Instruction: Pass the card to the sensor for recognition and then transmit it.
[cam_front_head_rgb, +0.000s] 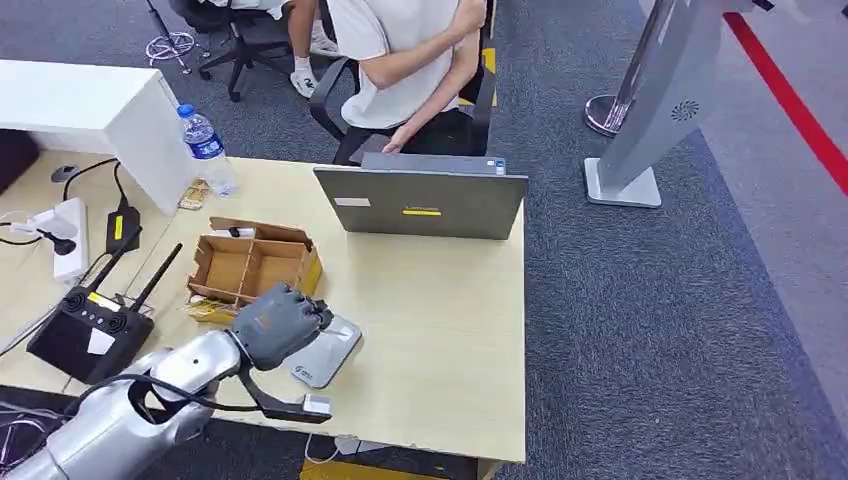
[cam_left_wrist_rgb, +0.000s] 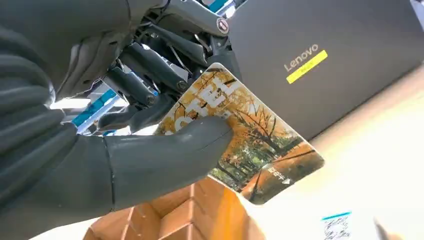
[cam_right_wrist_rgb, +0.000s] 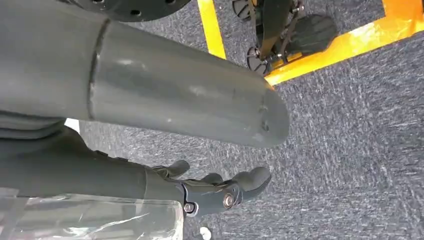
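Note:
My left hand (cam_front_head_rgb: 278, 322) hovers low over the near-left part of the table and holds a card. The card (cam_left_wrist_rgb: 250, 145) carries an autumn-tree picture in orange and yellow and is pinched between the thumb (cam_left_wrist_rgb: 165, 155) and the fingers. Just under and to the right of the hand lies the flat grey sensor (cam_front_head_rgb: 330, 358), partly covered by the hand. In the head view the hand hides the card. My right hand (cam_right_wrist_rgb: 150, 180) hangs beside my body over grey carpet, its fingers apart and holding nothing.
A compartmented cardboard box (cam_front_head_rgb: 250, 265) stands just behind the hand, an open grey laptop (cam_front_head_rgb: 425, 200) farther back. A water bottle (cam_front_head_rgb: 207, 148), a black router (cam_front_head_rgb: 88, 330) and a power strip (cam_front_head_rgb: 70, 235) lie to the left. A person (cam_front_head_rgb: 400, 60) sits behind the table.

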